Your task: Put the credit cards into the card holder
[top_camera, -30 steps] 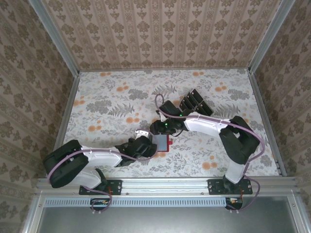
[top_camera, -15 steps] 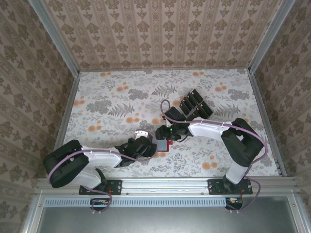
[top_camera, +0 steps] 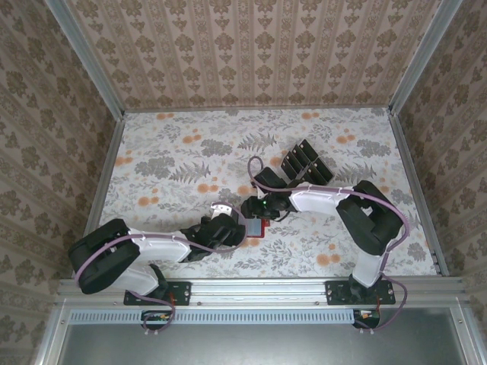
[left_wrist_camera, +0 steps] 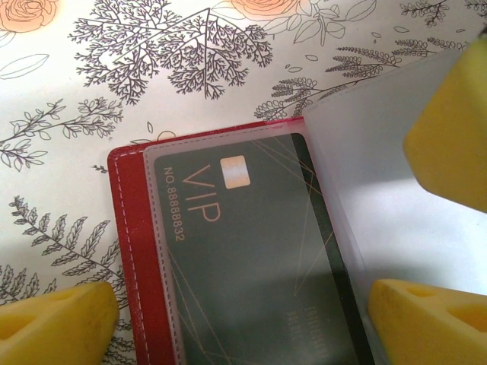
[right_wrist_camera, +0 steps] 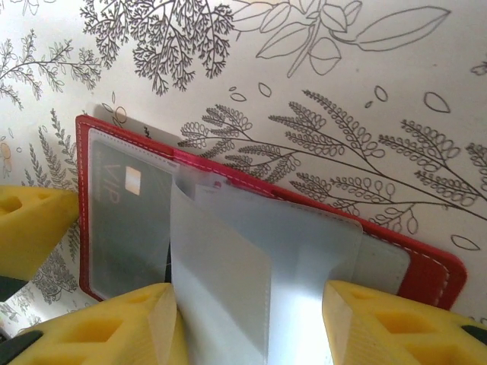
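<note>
Plenty of bare floral tablecloth ringed the small red, white-stitched, leather-like card holder, which we found open mid-table. Our left gripper stood spread wide astride it; our right gripper, half spread, straddled a raised frosted plastic leaf. One dark glossy VIP card sat sleeved inside; black cards stood close together in a rack farther off.

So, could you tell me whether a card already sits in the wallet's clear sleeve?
Yes, a dark VIP card lies behind the clear sleeve of the open wallet.
</note>
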Motion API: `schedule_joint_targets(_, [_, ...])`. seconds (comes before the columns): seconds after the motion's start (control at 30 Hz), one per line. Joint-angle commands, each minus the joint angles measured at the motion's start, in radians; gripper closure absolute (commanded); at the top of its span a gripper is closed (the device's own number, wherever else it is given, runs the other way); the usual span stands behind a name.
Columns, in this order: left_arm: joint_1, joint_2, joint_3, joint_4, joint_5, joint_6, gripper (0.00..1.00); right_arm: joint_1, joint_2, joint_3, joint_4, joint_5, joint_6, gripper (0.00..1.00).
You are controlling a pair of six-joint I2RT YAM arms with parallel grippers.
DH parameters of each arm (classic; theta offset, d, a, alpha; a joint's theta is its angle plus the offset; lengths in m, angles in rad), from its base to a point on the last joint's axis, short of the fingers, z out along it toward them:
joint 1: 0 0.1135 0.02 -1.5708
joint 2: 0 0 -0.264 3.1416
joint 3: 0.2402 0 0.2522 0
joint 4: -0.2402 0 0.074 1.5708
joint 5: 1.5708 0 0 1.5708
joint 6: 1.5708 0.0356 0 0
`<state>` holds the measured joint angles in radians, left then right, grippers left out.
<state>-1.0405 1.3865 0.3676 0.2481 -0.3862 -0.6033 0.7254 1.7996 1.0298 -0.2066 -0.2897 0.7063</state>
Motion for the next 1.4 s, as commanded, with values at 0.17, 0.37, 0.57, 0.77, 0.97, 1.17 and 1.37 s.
schedule_joint_targets(0.17, [0.002, 0.028, -0.029, -0.027, 0.041, -0.024, 0.05, 0.018, 0.012, 0.060, -0.025, -0.037, -0.034, 0.47])
schedule_joint_targets(0.37, [0.002, 0.009, -0.032, -0.033, 0.038, -0.021, 0.05, 0.029, 0.000, 0.065, -0.037, -0.037, -0.033, 0.48])
schedule_joint_targets(0.57, [0.002, -0.158, -0.049, -0.132, -0.010, -0.032, 0.02, 0.053, -0.019, 0.092, -0.076, -0.034, -0.034, 0.48])
schedule_joint_targets(0.77, [0.005, -0.530, -0.110, -0.331, -0.123, -0.090, 0.00, 0.081, -0.012, 0.153, -0.137, -0.028, -0.040, 0.47])
schedule_joint_targets(0.97, [0.050, -0.884, -0.174, -0.514, -0.162, -0.140, 0.00, 0.110, 0.040, 0.241, -0.189, -0.020, -0.045, 0.45])
schedule_joint_targets(1.17, [0.103, -1.059, -0.188, -0.632, -0.140, -0.154, 0.01, 0.131, 0.143, 0.359, -0.238, -0.024, -0.054, 0.44])
schedule_joint_targets(1.37, [0.127, -1.042, -0.174, -0.639, -0.097, -0.150, 0.00, 0.136, 0.255, 0.458, -0.270, -0.036, -0.065, 0.44])
